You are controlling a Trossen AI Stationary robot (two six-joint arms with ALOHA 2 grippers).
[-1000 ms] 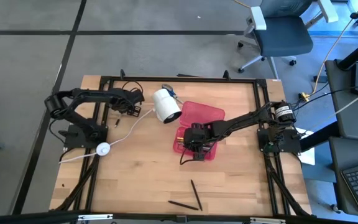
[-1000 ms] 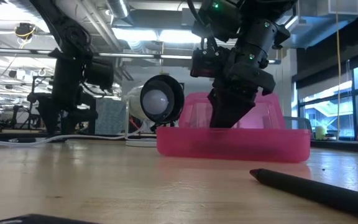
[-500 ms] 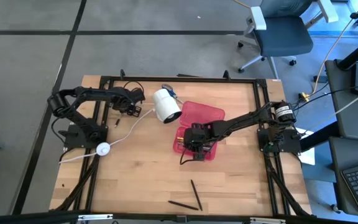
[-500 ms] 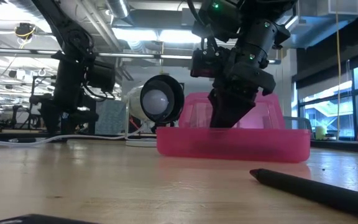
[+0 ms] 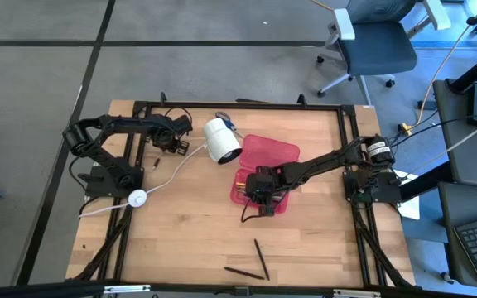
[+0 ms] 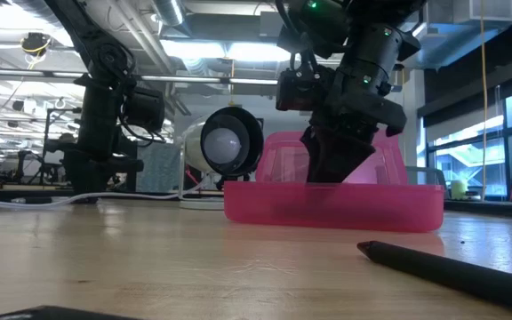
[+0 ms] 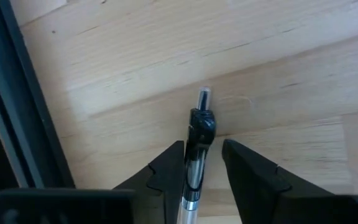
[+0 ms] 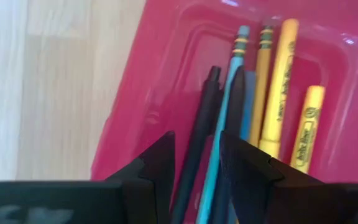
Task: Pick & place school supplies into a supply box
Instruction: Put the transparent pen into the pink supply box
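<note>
Two arms are at work, and the change of the last second is on the left one: its end effector (image 7: 202,163), which stood wide a second ago, now draws its fingers in around a black and silver pen (image 7: 196,152) lying on the surface (image 5: 189,223) near the far left corner, beside the frame rail. In the left wrist view the pen runs between the two fingers (image 7: 166,168), with small gaps on each side, so the fingers are still apart and the grip is, I judge, not yet complete. The arm itself has hardly moved. The right end effector (image 8: 196,163) has shifted only a little; it hangs low over the near half of the pink box (image 5: 278,150), its fingers a little apart. Between them, in the right wrist view, run a black pen (image 8: 199,134) and a blue pencil (image 8: 225,130), but whether it holds one of them I cannot tell. Three yellow pencils (image 8: 277,93) lie beside these in the box. Two dark pens (image 5: 251,261) remain on the surface near the front edge, well apart from the box, next to nothing else. The white cylinder (image 5: 220,139) lies just beside the open lid. For the task this means one more pen is about to be lifted, while several already are inside.
</note>
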